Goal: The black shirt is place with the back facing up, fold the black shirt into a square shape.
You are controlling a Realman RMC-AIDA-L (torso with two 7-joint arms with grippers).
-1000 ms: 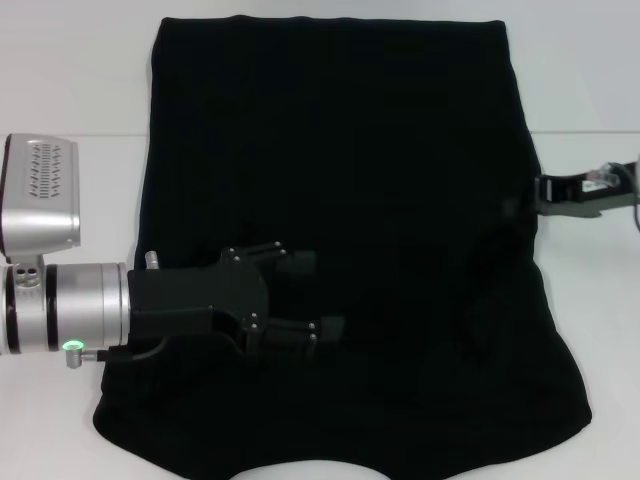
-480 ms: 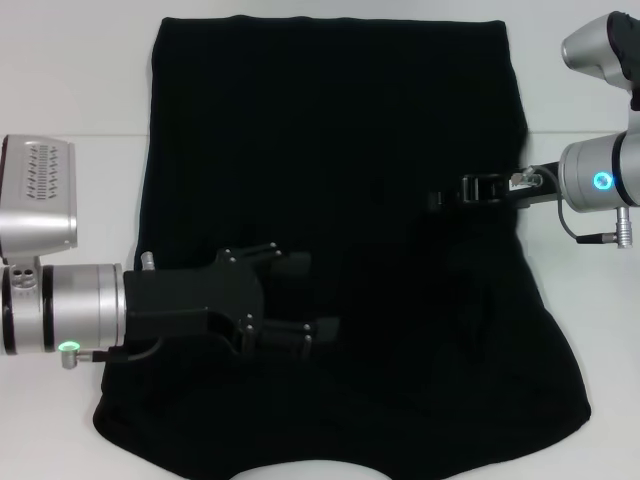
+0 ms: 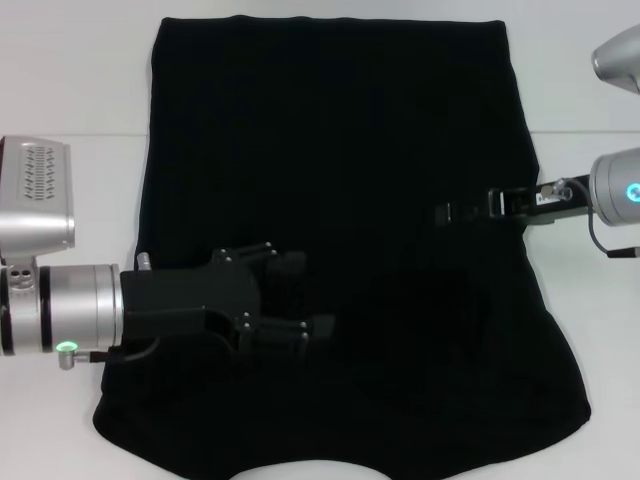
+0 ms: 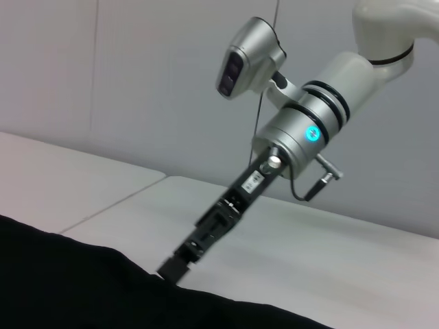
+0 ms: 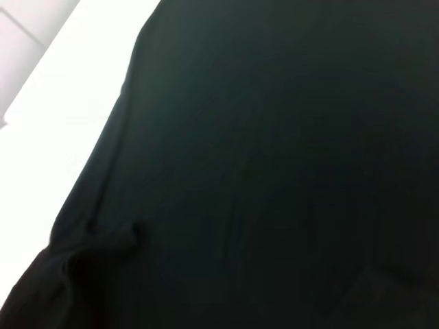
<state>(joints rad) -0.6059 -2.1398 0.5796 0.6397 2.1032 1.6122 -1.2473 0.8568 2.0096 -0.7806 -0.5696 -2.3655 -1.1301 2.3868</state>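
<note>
Since a second ago our right gripper [image 3: 462, 211] has swung in from the 3 o'clock edge over the black shirt [image 3: 340, 130], which lies flat on the table [image 3: 70, 90]; whether its fingers grip anything, we cannot tell. Our left gripper [image 3: 312, 300] hovers parted, empty, at 8 o'clock, likely for a sideways fold.

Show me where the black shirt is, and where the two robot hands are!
black shirt [image 3: 330, 120]: head view, flat upper middle of the cloth.
left gripper [image 3: 312, 298]: head view, between its fingertips, over the shirt.
right gripper [image 3: 447, 211]: head view, at its tip, over the shirt's right side.
</note>
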